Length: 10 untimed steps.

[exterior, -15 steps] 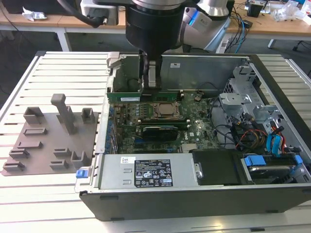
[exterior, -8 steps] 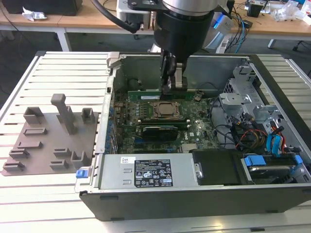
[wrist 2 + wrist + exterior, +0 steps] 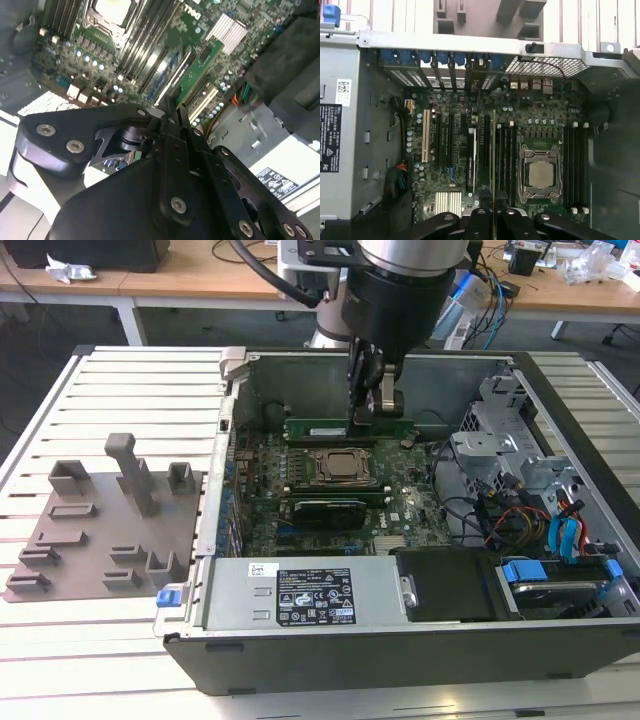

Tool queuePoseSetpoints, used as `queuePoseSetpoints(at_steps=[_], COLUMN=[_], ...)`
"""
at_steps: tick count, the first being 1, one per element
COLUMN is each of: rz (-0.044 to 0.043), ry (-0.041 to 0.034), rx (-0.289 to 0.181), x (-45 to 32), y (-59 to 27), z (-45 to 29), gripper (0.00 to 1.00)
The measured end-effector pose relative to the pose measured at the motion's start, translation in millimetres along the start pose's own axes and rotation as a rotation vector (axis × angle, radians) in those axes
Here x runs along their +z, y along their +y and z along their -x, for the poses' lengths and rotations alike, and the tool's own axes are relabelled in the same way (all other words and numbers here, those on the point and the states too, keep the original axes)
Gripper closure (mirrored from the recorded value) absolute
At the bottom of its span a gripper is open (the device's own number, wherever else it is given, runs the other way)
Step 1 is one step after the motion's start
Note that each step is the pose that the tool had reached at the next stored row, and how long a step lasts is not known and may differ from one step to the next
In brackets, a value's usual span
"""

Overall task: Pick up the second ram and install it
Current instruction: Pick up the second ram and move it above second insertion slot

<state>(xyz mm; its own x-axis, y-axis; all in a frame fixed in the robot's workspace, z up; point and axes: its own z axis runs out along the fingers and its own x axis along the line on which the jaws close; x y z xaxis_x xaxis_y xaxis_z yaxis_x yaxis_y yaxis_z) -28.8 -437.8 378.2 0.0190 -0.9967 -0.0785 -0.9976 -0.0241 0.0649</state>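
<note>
Second ram (image 3: 320, 430) stands on edge in the exterior view, gripped mid-length by the closed hand (image 3: 368, 418) just beyond the CPU socket (image 3: 345, 467) inside the open computer case (image 3: 400, 660), which lies on a slatted table (image 3: 130, 390). In the second wrist view the hand (image 3: 170, 117) pinches it (image 3: 200, 67) over the motherboard (image 3: 172, 22). In the first wrist view it is a thin edge (image 3: 493, 160) just beside the CPU socket's (image 3: 540, 172) memory slots (image 3: 506, 160).

The exterior view looks down from afar; both wrist views, just behind the gripper (image 3: 170, 107) (image 3: 493, 216), share the second ram (image 3: 200, 70) (image 3: 493, 150) it grips and the motherboard (image 3: 90, 55) (image 3: 435, 100) below.
</note>
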Motion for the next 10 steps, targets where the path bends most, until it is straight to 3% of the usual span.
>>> queuePoseSetpoints(at_steps=[4, 10], rz=[0.0004, 0.0009], ry=[0.0001, -0.0001], rx=[0.000, 0.000], x=[2.2, 5.1], y=[-14.4, -29.2], z=[4.7, 8.3], gripper=[0.86, 0.86])
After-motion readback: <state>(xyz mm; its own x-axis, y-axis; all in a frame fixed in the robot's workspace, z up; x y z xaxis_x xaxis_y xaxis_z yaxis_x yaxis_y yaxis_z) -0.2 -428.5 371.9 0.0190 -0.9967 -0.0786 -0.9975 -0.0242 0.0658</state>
